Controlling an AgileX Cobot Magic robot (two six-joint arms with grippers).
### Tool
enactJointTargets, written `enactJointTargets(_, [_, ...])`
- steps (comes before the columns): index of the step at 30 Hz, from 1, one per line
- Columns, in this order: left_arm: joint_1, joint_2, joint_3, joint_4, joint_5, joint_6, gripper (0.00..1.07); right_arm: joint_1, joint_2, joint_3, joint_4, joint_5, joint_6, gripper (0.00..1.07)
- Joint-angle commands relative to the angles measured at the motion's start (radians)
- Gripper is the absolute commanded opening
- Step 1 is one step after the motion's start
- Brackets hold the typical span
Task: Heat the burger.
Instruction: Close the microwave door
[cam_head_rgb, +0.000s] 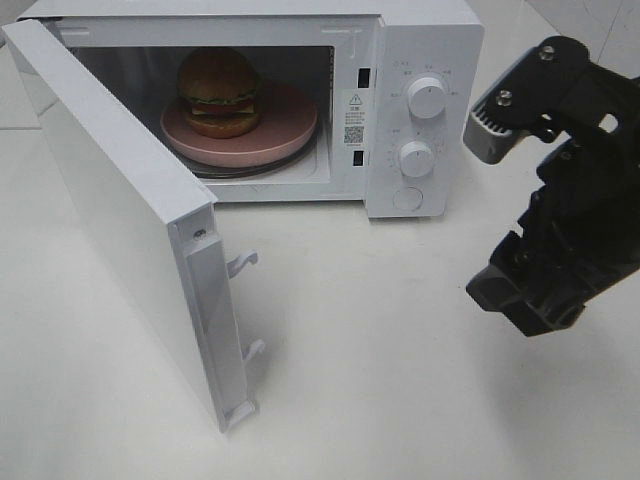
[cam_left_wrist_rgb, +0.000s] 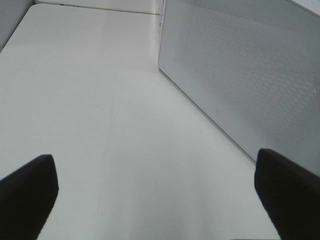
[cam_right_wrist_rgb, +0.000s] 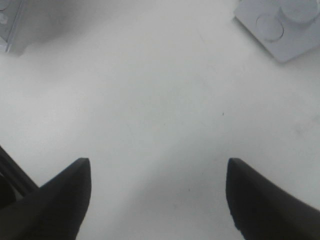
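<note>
The burger, with a glossy brown bun, green lettuce and a dark patty, sits on a round pink plate inside the white microwave, whose door stands wide open toward the front left. My right gripper hangs open and empty over the bare table, in front of and to the right of the microwave; its black arm fills the right side of the exterior high view. My left gripper is wide open with nothing in it, beside the door's perforated outer face. It is out of the exterior high view.
The microwave's control panel carries two round knobs and a round button. The door's latch hooks stick out from its free edge. White table spreads in front of the microwave.
</note>
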Motion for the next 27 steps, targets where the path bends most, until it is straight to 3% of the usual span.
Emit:
enactJointTargets(1, [0.002, -0.002, 0.003, -0.006, 0.003, 0.002, 1.00, 0.000, -0.047, 0.004, -0.004, 0.135, 0.096, 0.74])
enactJointTargets(16, [0.002, -0.002, 0.003, -0.006, 0.003, 0.002, 1.00, 0.000, -0.272, 0.004, -0.003, 0.448, 0.179, 0.74])
enactJointTargets(22, [0.002, -0.002, 0.003, -0.006, 0.003, 0.002, 1.00, 0.000, -0.359, 0.013, -0.004, 0.477, 0.188, 0.74])
enactJointTargets(26, [0.002, -0.002, 0.003, -0.006, 0.003, 0.002, 1.00, -0.050, -0.439, 0.050, 0.001, 0.487, 0.198, 0.74])
enactJointTargets(27, [0.002, -0.002, 0.003, -0.006, 0.003, 0.002, 1.00, -0.101, -0.478, 0.072, 0.001, 0.483, 0.198, 0.74])
